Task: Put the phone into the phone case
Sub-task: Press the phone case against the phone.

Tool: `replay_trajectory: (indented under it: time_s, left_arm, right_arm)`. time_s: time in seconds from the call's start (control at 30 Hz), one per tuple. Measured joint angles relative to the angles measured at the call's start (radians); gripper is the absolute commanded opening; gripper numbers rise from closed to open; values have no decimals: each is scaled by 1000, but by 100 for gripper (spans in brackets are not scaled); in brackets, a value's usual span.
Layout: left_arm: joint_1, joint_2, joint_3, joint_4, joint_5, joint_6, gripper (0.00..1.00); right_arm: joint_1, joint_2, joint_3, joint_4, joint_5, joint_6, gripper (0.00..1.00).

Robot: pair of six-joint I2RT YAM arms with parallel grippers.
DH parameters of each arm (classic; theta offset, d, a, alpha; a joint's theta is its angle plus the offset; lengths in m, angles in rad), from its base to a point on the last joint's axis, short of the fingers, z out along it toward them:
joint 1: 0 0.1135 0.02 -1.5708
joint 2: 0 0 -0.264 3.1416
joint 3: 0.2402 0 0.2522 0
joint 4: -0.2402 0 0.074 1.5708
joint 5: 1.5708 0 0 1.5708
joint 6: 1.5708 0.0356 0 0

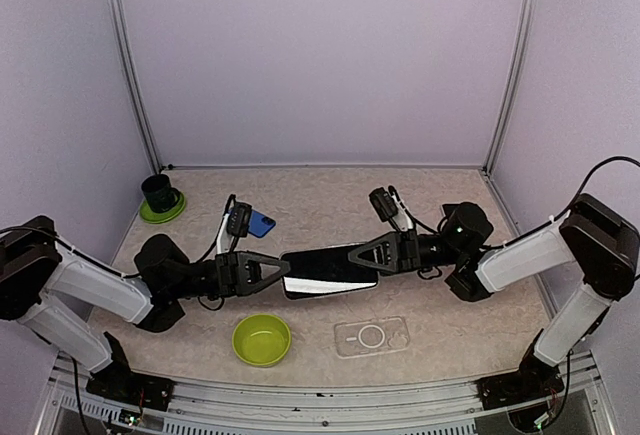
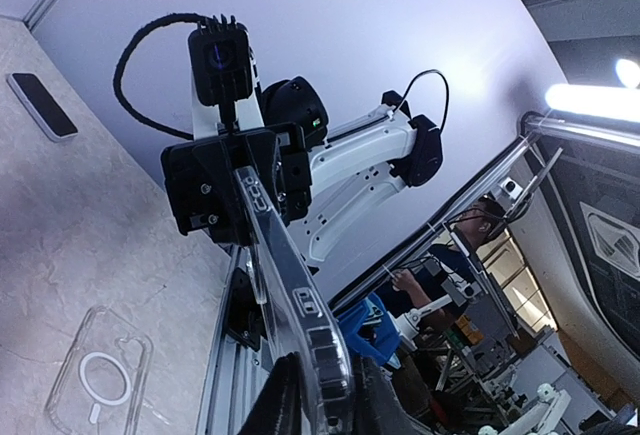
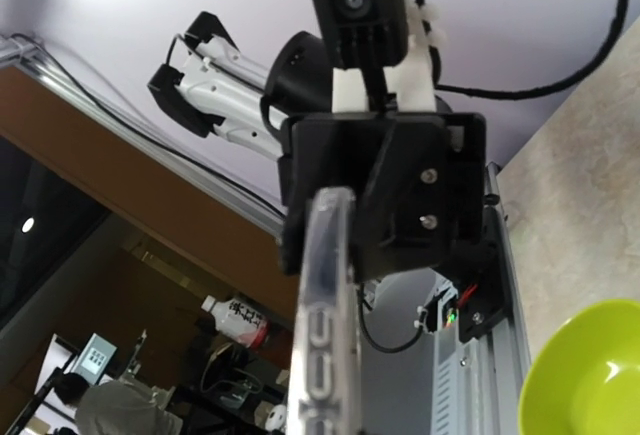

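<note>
Phone (image 1: 325,273) held aloft end to end — left claw (image 1: 287,270) and right claw (image 1: 349,255) both clamped on it — apparently to steady it for seating into the clear case (image 1: 371,336).

No word, brand name or number can be read in any view. The only sign is a white ring with a short bar beside it, marked on the clear case (image 1: 371,336) that lies flat on the bench (image 1: 450,215). The same mark shows in the left wrist view. In the right wrist view a bottle (image 3: 238,321) in the background bears a label, but its print is too small to read.
</note>
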State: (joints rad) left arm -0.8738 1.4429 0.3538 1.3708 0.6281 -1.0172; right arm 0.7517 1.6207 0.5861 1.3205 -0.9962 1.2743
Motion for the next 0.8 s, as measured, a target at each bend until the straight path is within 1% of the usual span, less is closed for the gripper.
replay_trajectory:
  time_s: [0.03,0.07,0.17,0.2,0.27,0.33,0.47,0.6,0.73,0.8]
  left_arm:
    - [2,5,0,8,2,-6,6]
    - [3,8,0,10,1,-14,4]
    - [10,24,0,11,-1,-28,0]
    - [11,26,0,5,-4,-28,0]
    - [11,32,0,-21,-13,-21,0]
    - [10,31,0,-55,-26,-4,0]
    - [9,-20,3,-205,-90,63,0]
    - [3,-96,30,-386,-167,137,0]
    - [0,-121,59,-470,-194,179,0]
    - [0,-121,64,-493,-204,183,0]
  right_arm:
    - [0,4,0,8,-3,2,0]
    - [0,7,0,14,-6,2,4]
    - [-2,16,0,16,-9,0,23]
    - [-2,18,1,15,-9,0,27]
    - [6,19,13,8,-11,-7,31]
    - [11,16,27,-28,-10,-30,32]
    - [11,-11,45,-206,10,-126,28]
    - [11,-43,69,-354,32,-213,17]
    - [6,-57,81,-423,53,-269,8]
    - [3,-57,82,-443,59,-290,1]
